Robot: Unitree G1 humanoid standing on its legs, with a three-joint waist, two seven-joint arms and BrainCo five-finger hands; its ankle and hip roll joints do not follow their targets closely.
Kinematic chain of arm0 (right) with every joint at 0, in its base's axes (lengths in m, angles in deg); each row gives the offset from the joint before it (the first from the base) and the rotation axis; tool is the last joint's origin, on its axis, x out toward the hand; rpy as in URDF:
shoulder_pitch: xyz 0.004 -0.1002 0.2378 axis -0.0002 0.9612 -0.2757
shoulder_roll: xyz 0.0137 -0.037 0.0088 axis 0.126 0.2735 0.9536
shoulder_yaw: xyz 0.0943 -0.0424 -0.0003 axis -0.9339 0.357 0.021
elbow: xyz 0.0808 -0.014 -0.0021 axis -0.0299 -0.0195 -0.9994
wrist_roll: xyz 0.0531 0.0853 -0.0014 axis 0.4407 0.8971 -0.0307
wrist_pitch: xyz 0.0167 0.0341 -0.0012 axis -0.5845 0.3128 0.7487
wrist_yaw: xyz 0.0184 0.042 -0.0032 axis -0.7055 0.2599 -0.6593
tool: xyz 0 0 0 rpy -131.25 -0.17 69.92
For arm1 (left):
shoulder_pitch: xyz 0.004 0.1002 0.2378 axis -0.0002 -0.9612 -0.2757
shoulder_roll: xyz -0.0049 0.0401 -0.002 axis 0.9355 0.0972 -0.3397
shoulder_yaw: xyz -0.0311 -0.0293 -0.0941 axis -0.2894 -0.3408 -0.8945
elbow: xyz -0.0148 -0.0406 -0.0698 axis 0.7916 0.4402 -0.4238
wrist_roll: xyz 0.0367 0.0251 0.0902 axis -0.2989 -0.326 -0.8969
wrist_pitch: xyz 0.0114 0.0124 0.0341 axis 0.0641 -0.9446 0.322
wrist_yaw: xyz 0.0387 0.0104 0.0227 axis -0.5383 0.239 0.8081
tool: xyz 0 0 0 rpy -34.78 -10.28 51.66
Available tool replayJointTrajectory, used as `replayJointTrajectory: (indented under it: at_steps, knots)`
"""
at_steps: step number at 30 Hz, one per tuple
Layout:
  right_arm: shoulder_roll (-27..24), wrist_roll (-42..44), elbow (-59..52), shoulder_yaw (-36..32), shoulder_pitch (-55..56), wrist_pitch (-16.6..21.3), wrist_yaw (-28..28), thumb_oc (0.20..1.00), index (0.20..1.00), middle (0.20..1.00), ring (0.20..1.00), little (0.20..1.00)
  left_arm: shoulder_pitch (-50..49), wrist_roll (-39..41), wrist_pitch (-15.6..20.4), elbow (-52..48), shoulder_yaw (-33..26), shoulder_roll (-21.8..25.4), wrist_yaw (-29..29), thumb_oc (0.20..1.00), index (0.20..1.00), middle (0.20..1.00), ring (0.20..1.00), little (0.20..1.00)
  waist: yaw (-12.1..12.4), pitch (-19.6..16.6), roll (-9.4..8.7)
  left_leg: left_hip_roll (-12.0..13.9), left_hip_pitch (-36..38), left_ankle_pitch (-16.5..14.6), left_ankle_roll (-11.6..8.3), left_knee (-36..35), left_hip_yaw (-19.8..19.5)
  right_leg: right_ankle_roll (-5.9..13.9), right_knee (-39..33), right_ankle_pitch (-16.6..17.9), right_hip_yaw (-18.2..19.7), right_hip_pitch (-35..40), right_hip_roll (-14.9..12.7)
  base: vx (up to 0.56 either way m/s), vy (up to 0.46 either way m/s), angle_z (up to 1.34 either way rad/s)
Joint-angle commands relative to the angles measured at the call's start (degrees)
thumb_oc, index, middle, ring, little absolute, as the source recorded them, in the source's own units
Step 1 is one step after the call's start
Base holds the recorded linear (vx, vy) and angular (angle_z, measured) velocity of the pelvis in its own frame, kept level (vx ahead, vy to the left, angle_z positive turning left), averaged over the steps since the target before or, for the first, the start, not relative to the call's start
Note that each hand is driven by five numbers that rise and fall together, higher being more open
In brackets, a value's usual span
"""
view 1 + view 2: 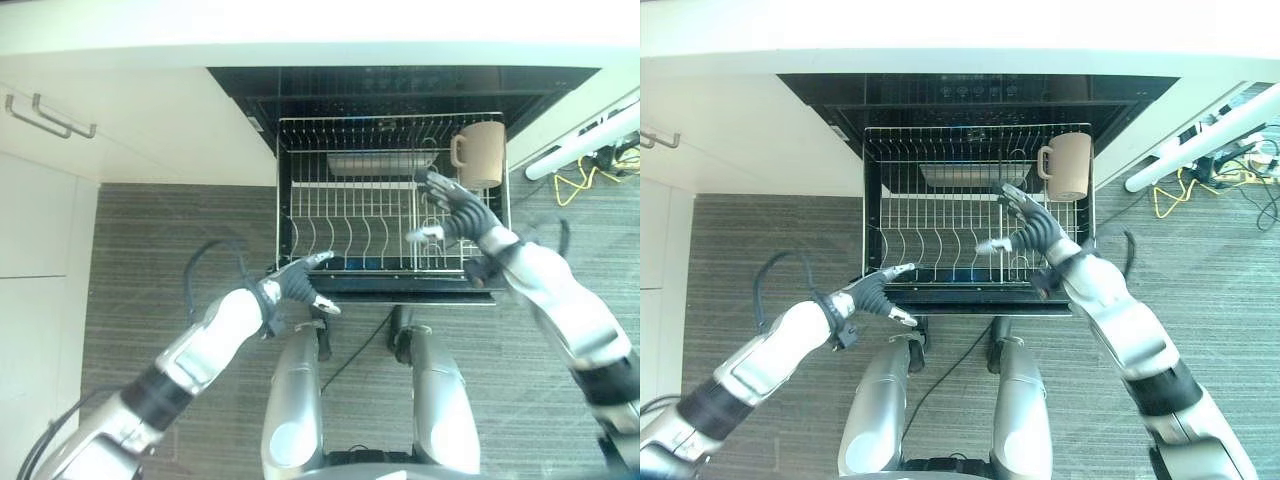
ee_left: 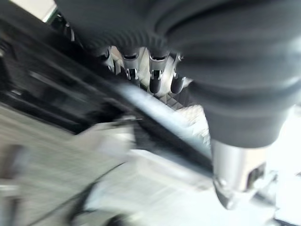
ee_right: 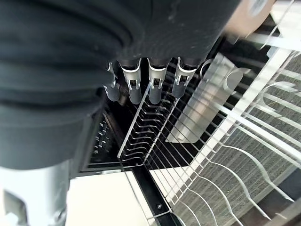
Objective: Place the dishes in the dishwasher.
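Under the white tabletop the dishwasher rack (image 1: pixel 392 195) stands pulled out, its beige mug (image 1: pixel 481 153) just beyond the empty, open-fingered right hand (image 1: pixel 458 212), while the left hand (image 1: pixel 297 282), also open, hovers at the rack's near-left corner.

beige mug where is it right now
The beige mug sits in the back right corner of the wire dish rack, beyond the open right hand, not touching it.

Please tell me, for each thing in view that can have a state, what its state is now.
dishwasher: open.
rack: pulled out, mostly bare.
mug: upright in the rack's back right corner.
metal tray: lying at the rack's back.
left hand: open, at the rack's front left corner.
right hand: open, over the rack.
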Motion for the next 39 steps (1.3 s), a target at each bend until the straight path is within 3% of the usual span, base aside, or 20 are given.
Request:
replayJointTrajectory:
  at_steps: [1,3,4,11,15,19,22,25,28,29,30,32,33,34,35,37,39]
  knots:
    - [1.38,4.82,-3.4,-5.23,-1.58,11.93,1.8,1.0,1.0,1.0,1.0,1.0,-1.26,6.47,13.66,-7.51,-4.73,-0.39,7.71,1.0,1.0,1.0,1.0,1.0,0.6,-0.42,-1.05,0.11,7.59,-3.84,-0.14,-3.09,2.87,3.84,-4.06,1.05,4.28,3.89,-0.85,0.12,-0.14,-0.02]
    - [2.57,5.85,-4.65,-7.3,1.69,16.38,3.52,1.0,1.0,1.0,1.0,1.0,-1.11,7.13,19.55,-8.1,-8.01,-2.35,10.62,1.0,1.0,1.0,1.0,1.0,0.43,-1.36,-2.08,0.09,8.85,-3.67,-0.27,-3.74,2.81,3.98,-5.47,1.52,4.03,5.55,-0.81,0.14,-0.147,0.02]
    - [4.47,8.74,-5.8,-9.95,3.51,20.28,5.97,1.0,1.0,1.0,1.0,1.0,0.49,7.52,24.45,-9.12,-11.86,-6.08,12.27,1.0,1.0,1.0,1.0,1.0,0.44,-3.84,-3.62,-0.01,10.61,-3.4,-0.48,-5.37,3.01,4.08,-8.64,2.51,3.69,8.12,-0.46,0.18,-0.159,0.0]
    - [7.69,14.54,-7.59,-13.3,3.35,25.01,9.26,1.0,1.0,1.0,1.0,1.0,3.34,9.54,34.05,-11.67,-16.35,-11.71,12.98,1.0,1.0,1.0,1.0,1.0,0.66,-9.06,-5.48,-0.88,15.68,-3.77,-0.74,-9.22,3.45,4.22,-15.42,3.98,2.75,14.87,-0.26,0.11,-0.049,0.0]
    - [9.57,14.67,-8.64,-12.79,4.15,26.69,9.69,1.0,1.0,1.0,1.0,1.0,3.5,11.09,38.0,-13.07,-17.06,-13.67,13.66,1.0,1.0,1.0,1.0,1.0,0.92,-12.29,-5.48,-1.71,19.23,-3.59,-0.85,-12.1,3.72,4.64,-19.39,5.37,1.91,18.88,-0.75,0.11,0.064,0.06]
    - [11.52,14.62,-9.05,-11.88,4.93,29.18,9.24,1.0,1.0,1.0,1.0,1.0,3.84,13.07,40.09,-13.59,-16.89,-15.79,13.54,1.0,1.0,1.0,1.0,1.0,0.79,-16.29,-4.09,-3.71,23.94,-2.41,-0.51,-17.65,3.37,6.05,-23.63,8.25,1.62,22.24,-2.06,0.1,0.19,-0.01]
    - [13.8,12.63,-9.22,-10.89,5.04,30.97,8.44,1.0,1.0,1.0,1.0,1.0,4.29,13.0,40.23,-13.62,-16.38,-16.57,14.44,1.0,1.0,1.0,1.0,1.0,0.36,-18.1,-3.32,-5.07,27.39,-1.11,-0.31,-23.13,3.21,7.29,-27.5,12.49,1.79,23.48,-3.69,0.02,0.178,-0.02]
    - [15.5,11.4,-9.38,-9.08,4.44,32.03,8.09,1.0,1.0,1.0,1.0,1.0,4.58,11.32,41.43,-13.55,-16.2,-16.42,16.48,1.0,1.0,1.0,1.0,1.0,0.32,-18.88,-2.72,-5.64,29.91,-0.7,-0.06,-26.36,4.2,8.08,-26.71,16.39,0.45,22.67,-5.23,-0.08,0.149,-0.02]
    - [15.37,12.77,-9.11,-8.66,4.48,33.82,7.7,1.0,1.0,1.0,1.0,1.0,4.97,11.94,42.32,-12.2,-16.72,-15.36,17.06,1.0,1.0,1.0,1.0,1.0,0.26,-19.47,-1.32,-4.87,30.27,0.37,0.32,-27.17,4.69,7.38,-19.41,11.94,0.17,22.33,-2.61,-0.15,0.126,-0.19]
    - [14.56,13.99,-8.9,-9.58,4.66,34.38,7.4,1.0,1.0,1.0,1.0,1.0,4.97,12.71,42.91,-11.09,-16.89,-14.88,16.59,1.0,1.0,1.0,1.0,1.0,0.02,-19.8,-0.52,-4.77,29.69,1.29,0.48,-27.28,4.12,6.62,-11.54,9.38,1.84,22.19,1.22,-0.21,0.104,-0.14]
    - [14.23,15.12,-8.75,-10.14,4.5,34.2,7.87,1.0,1.0,1.0,1.0,1.0,4.66,12.96,43.13,-10.77,-17.07,-14.92,16.51,1.0,1.0,1.0,1.0,1.0,-0.03,-19.91,-0.06,-4.57,29.67,1.6,0.45,-27.41,3.82,6.21,-7.53,8.42,2.47,21.67,3.18,-0.23,0.101,-0.04]
    - [14.27,16.29,-8.44,-10.52,4.05,33.66,8.75,1.0,1.0,1.0,1.0,1.0,4.23,12.7,43.21,-10.59,-17.41,-15.34,16.66,1.0,1.0,1.0,1.0,1.0,0.11,-19.96,0.11,-4.6,29.82,1.71,0.4,-27.63,3.6,5.82,-5.25,7.61,2.72,20.83,4.13,-0.14,0.013,0.14]
    - [14.48,16.97,-7.83,-10.62,3.57,33.68,9.67,1.0,1.0,1.0,1.0,1.0,3.76,12.26,43.12,-10.55,-17.84,-15.63,16.91,1.0,1.0,1.0,1.0,1.0,0.6,-20.14,-0.09,-4.78,29.61,2.21,0.13,-27.81,3.7,5.14,-7.63,6.07,2.11,21.48,4.57,-0.18,-0.1,0.1]
    - [14.73,17.17,-7.11,-10.11,3.35,33.98,10.74,1.0,1.0,1.0,1.0,1.0,3.43,11.79,42.59,-10.46,-18.2,-15.68,18.11,1.0,1.0,1.0,1.0,1.0,2.31,-20.56,-0.9,-4.84,26.94,3.94,-1.07,-27.15,4.45,3.76,-14.19,3.62,-0.42,26.68,4.31,-0.15,-0.11,-0.04]
    - [14.75,17.2,-7.03,-10.08,3.34,33.98,10.82,1.0,1.0,1.0,1.0,1.0,3.39,11.7,42.55,-10.44,-18.17,-15.67,18.27,1.0,1.0,1.0,1.0,1.0,2.38,-20.52,-1.02,-4.86,26.82,4.05,-1.22,-27.01,4.41,3.63,-15.26,3.72,-0.5,27.43,4.39,-0.13,-0.147,-0.23]
    - [14.07,17.86,-7.13,-9.64,3.07,33.41,11.09,1.0,1.0,1.0,1.0,1.0,2.49,11.91,41.54,-10.64,-18.83,-15.53,19.08,1.0,1.0,1.0,1.0,1.0,3.13,-20.23,-1.43,-4.73,24.54,5.34,-2.01,-26.13,5.2,1.35,-22.6,0.96,0.8,32.31,6.09,-0.12,-0.143,-0.42]
    - [12.58,18.44,-8.25,-9.99,2.66,32.74,9.37,1.0,1.0,1.0,1.0,1.0,2.02,14.45,40.14,-11.19,-19.11,-15.33,18.81,1.0,1.0,1.0,1.0,1.0,4.11,-18.89,-1.87,-5.09,20.09,6.11,-2.63,-22.13,4.94,-0.43,-25.41,1.04,1.45,34.64,6.6,-0.25,-0.128,-0.12]
